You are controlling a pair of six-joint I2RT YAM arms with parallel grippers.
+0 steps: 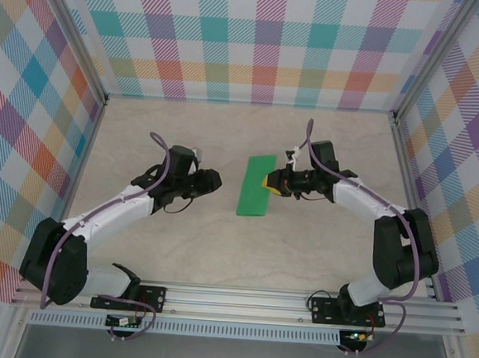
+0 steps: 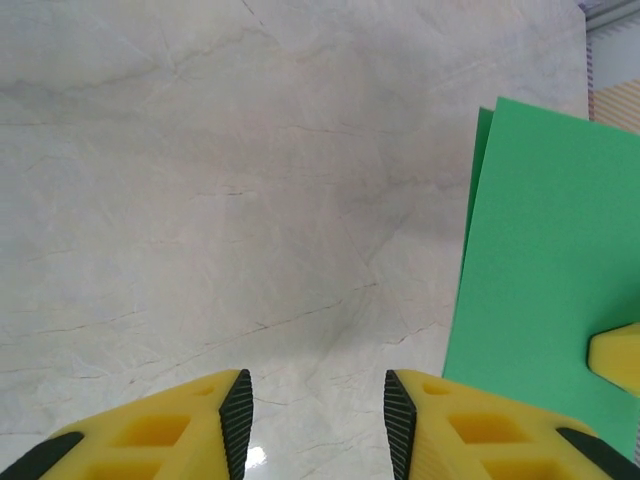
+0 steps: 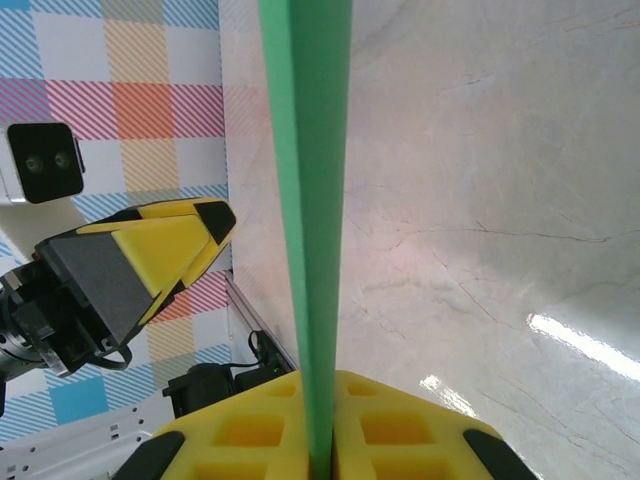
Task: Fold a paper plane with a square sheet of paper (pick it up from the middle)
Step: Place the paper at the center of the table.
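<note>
From above, my right tool (image 1: 270, 182) pinches the folded square sheet of paper (image 1: 255, 186) (by its right edge) at the middle of the bench (image 1: 317, 251); my left tool (image 1: 214, 179) sits near. Left wrist: tool spread, paper at right. Right wrist: tool clamped on the paper's edge

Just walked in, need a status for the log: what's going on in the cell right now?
The right gripper is shut on the near edge of the green sheet of paper. The sheet is doubled over into a narrow rectangle near the middle of the table and has no plane shape yet. The left gripper sits open on the sheet's other side, not touching it. Whether the sheet lies flat or is slightly lifted is unclear.
</note>
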